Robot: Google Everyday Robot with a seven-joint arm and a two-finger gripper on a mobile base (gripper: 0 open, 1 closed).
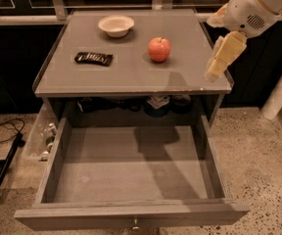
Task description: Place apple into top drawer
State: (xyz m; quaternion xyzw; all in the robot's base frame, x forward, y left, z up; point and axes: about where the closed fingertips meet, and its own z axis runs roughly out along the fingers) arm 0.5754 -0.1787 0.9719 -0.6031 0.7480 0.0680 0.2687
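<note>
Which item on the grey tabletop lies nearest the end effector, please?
The round red-orange apple; the end effector hovers by the table's right edge, with the white bowl and dark bar farther left.

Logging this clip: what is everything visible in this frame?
round red-orange apple: one, red-orange, tabletop right of centre
shallow white bowl: one, white, tabletop rear
dark wrapped snack bar: one, black, tabletop left
grey wooden table: one, grey, centre
wide grey wooden top drawer: one, grey, pulled open below the tabletop
black rod: one, black, floor left
white post: one, white, far right
robot arm: one, white, upper right
tool: one, cream, over the table's right edge, apart from the apple
</note>
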